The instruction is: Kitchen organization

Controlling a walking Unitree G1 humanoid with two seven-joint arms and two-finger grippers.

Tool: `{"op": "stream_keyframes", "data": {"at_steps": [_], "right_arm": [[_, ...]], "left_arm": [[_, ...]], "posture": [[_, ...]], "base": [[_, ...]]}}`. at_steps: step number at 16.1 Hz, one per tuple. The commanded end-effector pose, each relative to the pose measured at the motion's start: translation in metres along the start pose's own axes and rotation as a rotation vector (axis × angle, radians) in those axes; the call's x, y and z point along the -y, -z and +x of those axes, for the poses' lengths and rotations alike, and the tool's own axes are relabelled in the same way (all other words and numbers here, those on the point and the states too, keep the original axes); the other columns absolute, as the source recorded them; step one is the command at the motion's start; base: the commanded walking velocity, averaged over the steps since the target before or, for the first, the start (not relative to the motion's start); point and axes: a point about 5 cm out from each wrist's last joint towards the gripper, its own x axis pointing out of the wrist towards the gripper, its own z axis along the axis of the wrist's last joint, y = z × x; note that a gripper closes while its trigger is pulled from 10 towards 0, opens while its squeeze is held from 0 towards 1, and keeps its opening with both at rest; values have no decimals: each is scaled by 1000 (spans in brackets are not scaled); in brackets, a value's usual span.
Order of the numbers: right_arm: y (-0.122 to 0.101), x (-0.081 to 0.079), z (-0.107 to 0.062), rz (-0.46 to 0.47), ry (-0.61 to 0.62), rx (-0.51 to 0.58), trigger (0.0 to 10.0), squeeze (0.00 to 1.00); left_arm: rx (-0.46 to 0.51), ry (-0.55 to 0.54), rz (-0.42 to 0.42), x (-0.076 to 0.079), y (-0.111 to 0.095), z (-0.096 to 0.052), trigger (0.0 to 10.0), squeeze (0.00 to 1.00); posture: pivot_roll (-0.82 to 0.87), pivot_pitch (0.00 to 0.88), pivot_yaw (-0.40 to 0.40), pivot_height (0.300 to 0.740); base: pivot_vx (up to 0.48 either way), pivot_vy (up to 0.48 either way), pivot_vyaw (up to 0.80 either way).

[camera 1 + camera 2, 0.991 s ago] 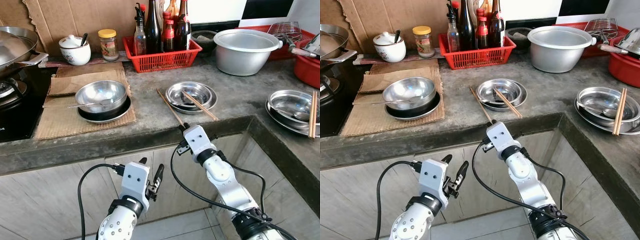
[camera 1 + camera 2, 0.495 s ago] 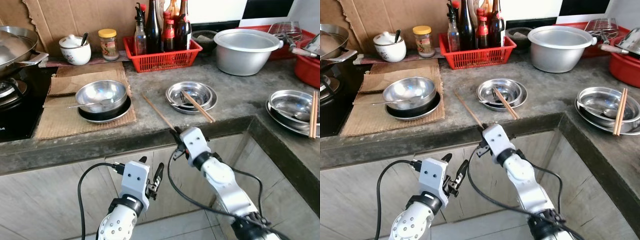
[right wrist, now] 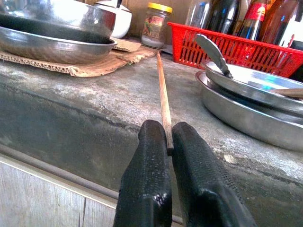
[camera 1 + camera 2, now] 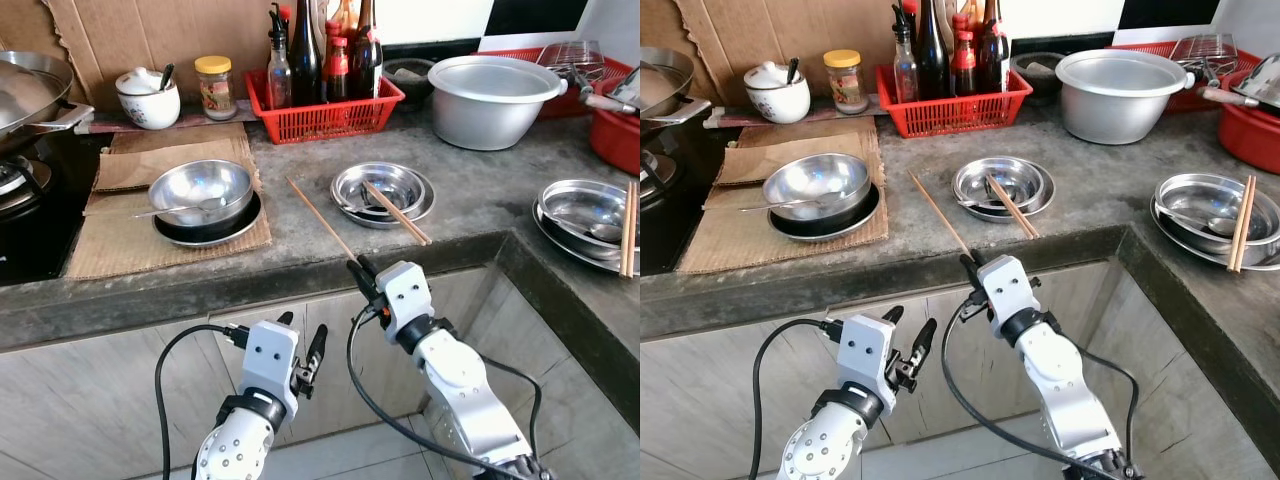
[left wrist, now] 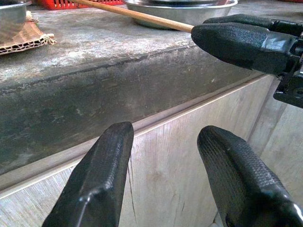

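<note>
Nearby, steel plates [image 4: 385,195], cardboard-set bowl [image 4: 200,190], perhaps concrete counter [image 4: 470,200].

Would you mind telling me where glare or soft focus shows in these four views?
Left eye view: sharp, with glare on the steel bowl. Right wrist view: the fingers gripping the chopstick are crisp, while the bottles behind are soft. Left wrist view: the fingers close up are slightly blurred.

Grey concrete countertop [image 4: 300,240], L-shaped, surface rough and stained, turning toward the viewer at the right. Pale wood-grain cabinet fronts [image 4: 90,400] below. Torn brown cardboard [image 4: 130,35] lines the back wall (edges ragged). Black stove [image 4: 30,240] at far left. Tiled floor [image 4: 360,445]; lighting even.
</note>
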Motion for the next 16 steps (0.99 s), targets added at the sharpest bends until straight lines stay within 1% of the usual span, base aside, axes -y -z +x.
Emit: {"op": "stream_keyframes", "data": {"at_steps": [1,2,3,4,5,6,10,11,12,14,16], "right_arm": [[-5,3,-1,12,20,16,0,0],[-8,3,-1,20,33,27,0,0],[-17,7,0,49,71,58,0,0],[-22,8,1,64,85,75,0,0],[-22,8,1,64,85,75,0,0],[-31,6,0,85,96,104,0,0],[-43,2,-3,129,134,139,0,0],[-50,2,-6,156,160,158,0,0],[-51,2,-7,162,164,160,0,0],[-51,-5,-12,195,148,147,0,0],[-53,-7,-16,203,147,145,0,0]], "left_arm": [[-6,0,7,0,1,0,10000,0],[-6,0,8,0,1,0,10000,0],[-5,0,10,-1,1,0,10000,0],[-4,-2,10,-1,1,0,10000,0],[-4,-2,10,-1,1,0,10000,0],[-3,-4,11,-1,2,0,10000,0],[-3,-6,13,-1,2,-1,10000,0],[0,-9,12,-1,2,-2,10000,0],[1,-10,12,-1,2,-2,10000,0],[-1,-10,10,-1,3,-2,10000,0],[1,-9,12,-1,3,-2,10000,0]], "posture": [[86,74,-28,740],[85,70,-27,740],[86,65,-27,740],[85,65,-27,740],[85,65,-27,740],[84,58,-24,740],[83,51,-20,740],[83,51,-20,740],[83,51,-20,740],[75,47,-19,740],[78,47,-18,740]], "base": [[0,0,0],[0,0,0],[0,0,0],[0,0,0],[0,0,0],[0,0,0],[0,0,0],[0,0,0],[0,0,0],[0,0,0],[0,0,0]]}}
